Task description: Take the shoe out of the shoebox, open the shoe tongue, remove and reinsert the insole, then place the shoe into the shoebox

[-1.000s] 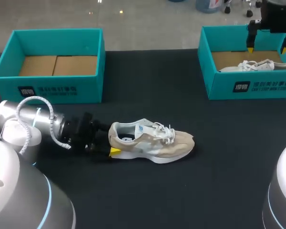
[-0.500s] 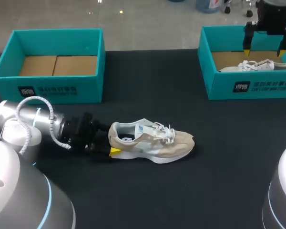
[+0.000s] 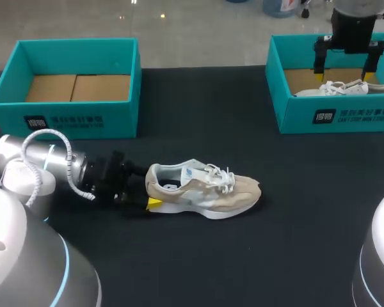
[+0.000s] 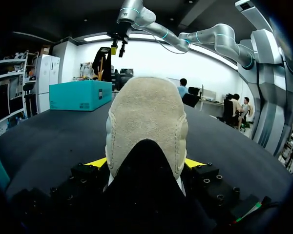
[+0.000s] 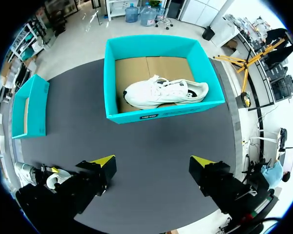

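A beige shoe (image 3: pixel 205 188) lies on its sole on the black table (image 3: pixel 294 211), toe pointing right. My left gripper (image 3: pixel 150 195) is at its heel; in the left wrist view the heel (image 4: pixel 146 126) fills the gap and both yellow fingertips (image 4: pixel 98 162) press its sides. The white shoe (image 3: pixel 345 88) lies inside the right teal shoebox (image 3: pixel 333 115). My right gripper (image 3: pixel 343 71) hangs open above that box, nothing between its fingers. From the right wrist view, the gripper (image 5: pixel 152 163) is well above the white shoe (image 5: pixel 163 92) and its box (image 5: pixel 156 117).
An empty teal shoebox (image 3: pixel 70 115) with a cardboard floor stands at the back left, also seen as a teal box (image 5: pixel 31 105) in the right wrist view. Bare black tabletop lies between the two boxes and in front of the beige shoe.
My right gripper has shifted left and slightly lower over the right shoebox. The left arm and the beige shoe have not moved.
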Controlling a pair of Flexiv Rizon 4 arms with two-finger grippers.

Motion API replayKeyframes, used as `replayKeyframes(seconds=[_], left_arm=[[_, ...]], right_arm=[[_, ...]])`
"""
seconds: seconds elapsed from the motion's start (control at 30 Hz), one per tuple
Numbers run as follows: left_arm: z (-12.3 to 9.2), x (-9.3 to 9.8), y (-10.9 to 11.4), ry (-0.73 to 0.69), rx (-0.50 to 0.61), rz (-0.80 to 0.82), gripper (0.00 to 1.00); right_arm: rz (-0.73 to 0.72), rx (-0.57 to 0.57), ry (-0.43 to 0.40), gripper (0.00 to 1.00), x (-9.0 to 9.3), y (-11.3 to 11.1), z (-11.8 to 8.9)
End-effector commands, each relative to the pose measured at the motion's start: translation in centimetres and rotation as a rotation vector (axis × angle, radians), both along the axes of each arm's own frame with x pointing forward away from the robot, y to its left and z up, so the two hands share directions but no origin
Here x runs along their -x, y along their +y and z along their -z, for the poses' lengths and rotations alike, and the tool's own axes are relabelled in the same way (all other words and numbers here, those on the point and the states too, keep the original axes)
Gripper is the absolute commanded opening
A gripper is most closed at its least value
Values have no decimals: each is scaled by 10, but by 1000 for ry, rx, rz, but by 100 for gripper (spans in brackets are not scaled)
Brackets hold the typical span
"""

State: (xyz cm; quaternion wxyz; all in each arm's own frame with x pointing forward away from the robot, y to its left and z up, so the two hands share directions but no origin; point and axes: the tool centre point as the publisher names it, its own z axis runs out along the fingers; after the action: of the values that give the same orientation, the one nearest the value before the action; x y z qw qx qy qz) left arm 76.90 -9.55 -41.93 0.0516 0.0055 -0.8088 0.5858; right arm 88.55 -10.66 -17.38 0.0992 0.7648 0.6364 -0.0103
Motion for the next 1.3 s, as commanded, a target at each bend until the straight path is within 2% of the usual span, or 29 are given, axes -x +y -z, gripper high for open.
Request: replayKeyframes(seconds=[0.03, 0.3, 0.57, 0.77, 0.83, 1.3], left_arm=[[0, 1, 0, -1, -2, -3, 0], [0, 1, 0, -1, -2, -3, 0], [0, 1, 0, -1, -2, -3, 0], [0, 1, 0, -1, -2, -3, 0], [0, 1, 0, -1, -2, -3, 0], [0, 1, 0, -1, -2, -3, 0]], right_arm=[[41, 12, -30, 100, 23, 22, 6], [66, -60, -11, 100, 51, 68, 17], [1, -116, 47, 100, 79, 117, 41], [-37, -114, 102, 100, 94, 141, 63], [-59, -128, 120, 100, 99, 145, 67], [-59, -128, 120, 100, 99, 145, 67]])
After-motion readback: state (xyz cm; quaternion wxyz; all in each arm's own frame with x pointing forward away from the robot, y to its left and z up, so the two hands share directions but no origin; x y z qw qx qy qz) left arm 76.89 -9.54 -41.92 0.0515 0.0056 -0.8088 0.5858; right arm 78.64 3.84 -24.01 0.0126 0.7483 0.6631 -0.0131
